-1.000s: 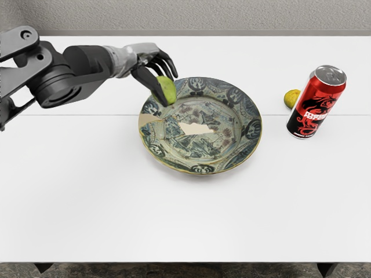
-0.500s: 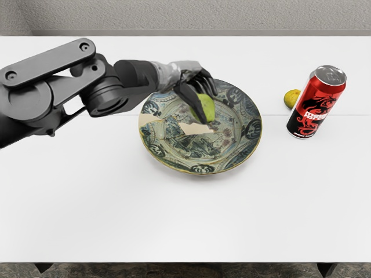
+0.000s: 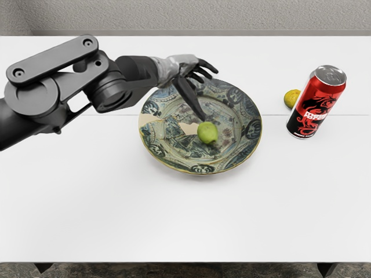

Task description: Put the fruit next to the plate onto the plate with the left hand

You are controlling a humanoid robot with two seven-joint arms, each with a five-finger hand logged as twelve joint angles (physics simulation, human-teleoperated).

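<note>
fruit [image 3: 207, 132] dropped from left hand [image 3: 189, 70] onto plate [image 3: 251, 124] | near-round, long axis unclear

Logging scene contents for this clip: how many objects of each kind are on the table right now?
Plate: 1
Soda can: 1
Fruit: 2, the green fruit on the plate and the yellow fruit partly behind the soda can
Total: 4
</note>
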